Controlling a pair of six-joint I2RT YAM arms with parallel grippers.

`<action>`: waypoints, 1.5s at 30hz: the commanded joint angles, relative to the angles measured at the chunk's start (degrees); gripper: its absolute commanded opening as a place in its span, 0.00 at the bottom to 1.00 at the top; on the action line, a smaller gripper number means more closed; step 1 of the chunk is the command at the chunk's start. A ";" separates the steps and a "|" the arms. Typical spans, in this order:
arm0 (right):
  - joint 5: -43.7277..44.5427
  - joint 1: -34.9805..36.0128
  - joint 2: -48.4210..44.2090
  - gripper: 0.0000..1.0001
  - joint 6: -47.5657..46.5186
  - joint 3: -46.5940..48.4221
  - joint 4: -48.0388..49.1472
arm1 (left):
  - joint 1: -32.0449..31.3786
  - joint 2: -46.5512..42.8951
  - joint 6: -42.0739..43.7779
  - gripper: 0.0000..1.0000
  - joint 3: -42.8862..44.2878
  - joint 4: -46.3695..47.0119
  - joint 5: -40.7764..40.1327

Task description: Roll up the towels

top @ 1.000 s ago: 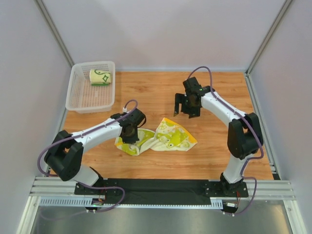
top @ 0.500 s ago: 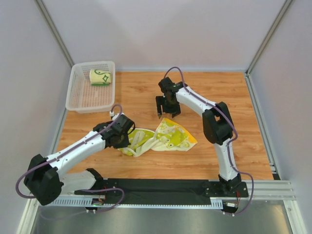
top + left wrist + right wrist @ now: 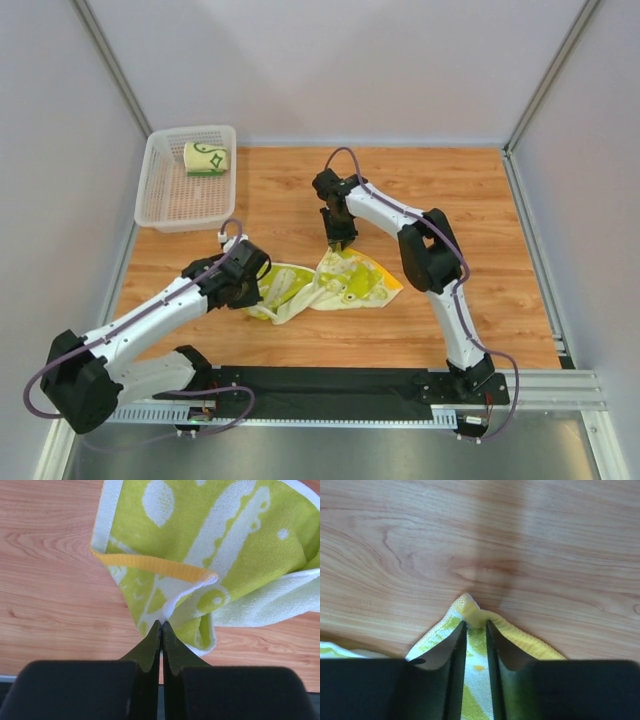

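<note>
On the worktop (image 3: 450, 200), about the middle, we've got the yellow-green towel (image 3: 345, 283) lying crumpled and stretched roughly left to right. Our left hand (image 3: 161, 625) is fully closed at the towel's near-left end, and a white bit of hem runs right into it, so we'd call that a pinch. Our right hand (image 3: 476, 626) sits at the far corner. Its fingers (image 3: 455, 650) stand narrow with the orange-edged tip puckered up between them. That looks like a grip, though from that angle we can't swear it's firm. So the cloth lies nearward of the right hand and rightward of the left, with one end in each. Our guess is it needs pulling flat first, then rolling along the long axis. The other one, the rolled towel (image 3: 206, 159), sits in the white basket (image 3: 160, 200) at far left, well apart.
</note>
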 commanded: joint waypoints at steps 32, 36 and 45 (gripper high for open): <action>-10.98 -15.42 -72.23 0.76 19.88 -70.02 25.68 | 2.77 -39.47 -15.39 0.73 -14.44 -6.90 -0.11; -11.61 -15.42 -72.76 0.91 21.03 -72.97 25.61 | 1.98 -48.28 -18.74 1.00 -18.44 -6.53 3.51; -9.50 -15.33 -71.19 0.92 18.04 -66.12 22.10 | 1.98 -31.26 -19.27 1.00 -11.15 -11.37 -0.27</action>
